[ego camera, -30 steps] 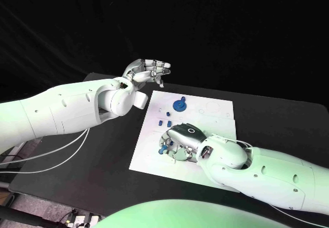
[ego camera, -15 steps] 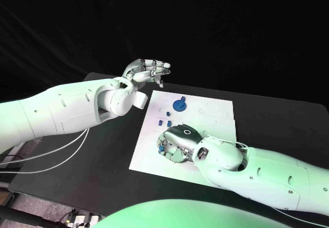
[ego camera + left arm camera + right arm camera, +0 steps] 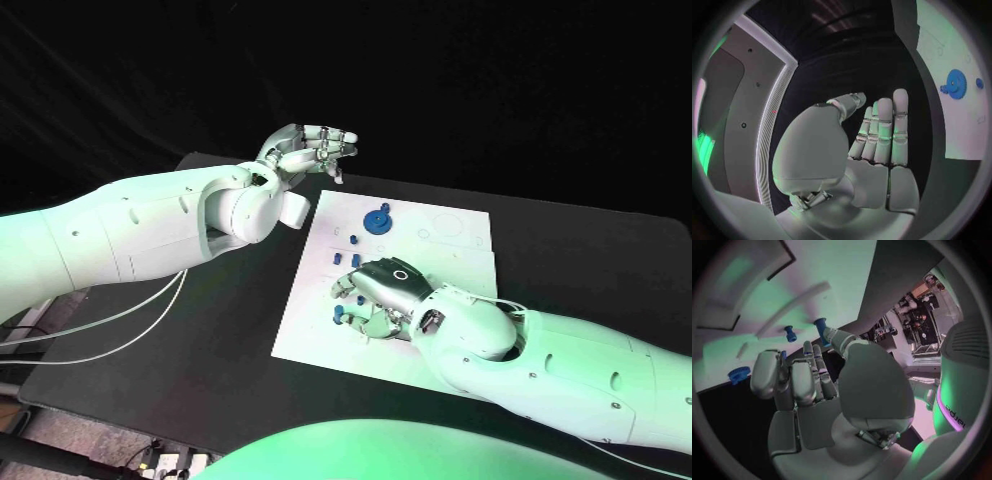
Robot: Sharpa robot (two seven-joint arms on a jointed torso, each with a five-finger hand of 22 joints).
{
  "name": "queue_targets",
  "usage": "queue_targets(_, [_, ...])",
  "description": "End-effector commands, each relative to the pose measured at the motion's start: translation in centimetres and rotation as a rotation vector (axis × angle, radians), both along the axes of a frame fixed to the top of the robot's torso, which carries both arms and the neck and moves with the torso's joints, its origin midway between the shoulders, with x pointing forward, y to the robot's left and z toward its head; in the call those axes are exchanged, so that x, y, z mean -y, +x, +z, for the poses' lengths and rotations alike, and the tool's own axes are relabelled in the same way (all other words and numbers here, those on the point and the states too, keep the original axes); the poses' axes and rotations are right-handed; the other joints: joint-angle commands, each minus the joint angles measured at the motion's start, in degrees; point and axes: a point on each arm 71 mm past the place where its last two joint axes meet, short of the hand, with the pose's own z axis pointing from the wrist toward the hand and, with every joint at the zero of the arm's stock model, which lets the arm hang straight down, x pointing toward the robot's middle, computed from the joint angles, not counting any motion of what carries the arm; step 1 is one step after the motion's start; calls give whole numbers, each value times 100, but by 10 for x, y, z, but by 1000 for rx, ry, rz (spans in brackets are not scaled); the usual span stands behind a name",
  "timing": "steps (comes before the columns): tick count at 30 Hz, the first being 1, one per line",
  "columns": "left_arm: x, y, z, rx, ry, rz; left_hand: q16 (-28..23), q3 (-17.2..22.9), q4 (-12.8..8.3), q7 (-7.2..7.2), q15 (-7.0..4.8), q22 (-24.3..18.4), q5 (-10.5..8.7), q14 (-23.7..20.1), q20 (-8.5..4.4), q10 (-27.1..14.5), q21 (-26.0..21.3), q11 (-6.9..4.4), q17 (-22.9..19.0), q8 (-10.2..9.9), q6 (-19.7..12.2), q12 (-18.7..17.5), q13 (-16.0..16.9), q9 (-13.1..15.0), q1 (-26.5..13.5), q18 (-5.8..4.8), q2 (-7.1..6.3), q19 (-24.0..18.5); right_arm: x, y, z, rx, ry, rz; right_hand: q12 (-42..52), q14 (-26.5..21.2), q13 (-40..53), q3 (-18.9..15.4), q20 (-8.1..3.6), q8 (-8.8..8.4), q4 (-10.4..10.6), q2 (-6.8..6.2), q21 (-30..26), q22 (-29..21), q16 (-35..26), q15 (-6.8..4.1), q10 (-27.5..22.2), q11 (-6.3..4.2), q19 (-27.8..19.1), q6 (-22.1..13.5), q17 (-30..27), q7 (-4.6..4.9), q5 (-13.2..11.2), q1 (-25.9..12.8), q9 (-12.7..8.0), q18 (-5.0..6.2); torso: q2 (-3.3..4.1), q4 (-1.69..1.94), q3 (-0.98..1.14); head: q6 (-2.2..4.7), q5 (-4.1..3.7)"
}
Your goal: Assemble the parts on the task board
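Note:
The white task board lies in the middle of the black table. A blue gear sits on its far part, and small blue pegs stand near its left edge. My right hand hovers low over the board's near left part, fingers curled down among blue pieces. In the right wrist view its thumb tip reaches a blue peg; another peg stands beside it. Whether it holds one is hidden. My left hand is raised beyond the board's far left corner, fingers apart, holding nothing.
A round blue piece lies on the board to one side of my right hand. White cables hang from my left arm over the table's left part. The table's edge runs close below the board.
My right hand has shifted slightly over the board's near left part, its fingers moving among the blue pieces. The left hand has stayed where it was.

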Motion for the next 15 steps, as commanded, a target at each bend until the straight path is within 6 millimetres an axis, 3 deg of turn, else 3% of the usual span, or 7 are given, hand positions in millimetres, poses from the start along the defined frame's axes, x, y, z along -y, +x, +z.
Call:
queue_targets(1, [1, 0, 1, 0, -9, -15, 23, 0, 23, 16, 5, 2, 17, -16, 3, -39, 7, 1, -8, 31, -32, 24, -9, -9, -23, 37, 18, -22, 1, -2, 6, 33, 79, 0, 40, -139, -2, -316, 15, -151, 19, 6, -404, 237, -147, 36, -290, 49, -140, -268, -263, -22, 60, -55, -43, 140, 4, 5, 5, 10, -6])
queue_targets(5, [1, 0, 1, 0, -8, -13, 26, -4, 24, 16, 7, 0, 17, -19, 4, -57, 4, 3, -12, 33, -44, 29, -12, -10, -25, 38, 11, -24, 8, -5, 11, 34, 127, 2, 510, -184, 50, -1939, 47, -329, 349, 394, -848, -44, -126, 60, -748, 110, -130, -584, -322, -184, 71, 499, -83, 200, 0, 8, 7, 25, -24])
queue_targets(8, [0, 0, 1, -1, -8, -13, 26, -4, 24, 16, 7, 0, 17, -19, 4, -57, 4, 3, -12, 33, -44, 29, -12, -10, -25, 38, 11, -24, 21, -6, 17, 20, 169, -21, 738, -123, 75, -2119, 28, -315, 499, 455, -736, -9, -76, 37, -701, 53, -41, -543, -272, -149, 109, 686, -81, 174, -6, 7, 1, 65, -78])
queue_targets(9, [0, -1, 0, -1, -8, -12, 26, -4, 24, 16, 7, 0, 17, -19, 4, -57, 4, 3, -12, 33, -44, 29, -12, -10, -25, 38, 11, -24, 30, -4, 20, 4, 190, -44, 972, -8, 101, -1979, -38, -235, 512, 535, -474, 103, -2, -35, -448, -28, 98, -357, -146, 49, 104, 811, -64, 127, -10, -2, 0, 74, -94])
queue_targets(13, [-2, -1, 0, -2, -6, -10, 26, -4, 24, 16, 7, 0, 17, -19, 4, -57, 4, 3, -12, 33, -44, 29, -12, -10, -25, 38, 11, -24, 64, 7, 29, -89, 244, -148, 1266, 123, 162, -1831, -49, -86, 614, 581, -5, 319, 131, -39, 169, -19, 276, -53, 125, 164, 181, 751, -36, 35, -22, -37, -7, 137, -218])
queue_targets(14, [-3, -1, 0, -2, -6, -9, 26, -4, 24, 16, 7, 0, 17, -19, 4, -57, 4, 3, -12, 33, -44, 29, -12, -10, -25, 38, 11, -24, 75, 11, 32, -124, 259, -188, 1283, 137, 163, -1809, -50, -69, 634, 553, 39, 341, 148, -40, 242, -25, 294, -18, 157, 159, 200, 736, -38, 28, -25, -44, -7, 164, -252])
queue_targets(15, [-4, -1, 0, -2, -5, -7, 26, -4, 24, 16, 7, 0, 17, -19, 4, -57, 4, 3, -12, 33, -44, 29, -12, -10, -25, 38, 11, -24, 89, 16, 34, -169, 275, -237, 1490, 254, 258, -1789, -84, -24, 736, 540, 577, 595, 355, -101, 682, -125, 445, 55, 586, 79, 291, 630, -34, -63, -30, -63, -7, 178, -273])
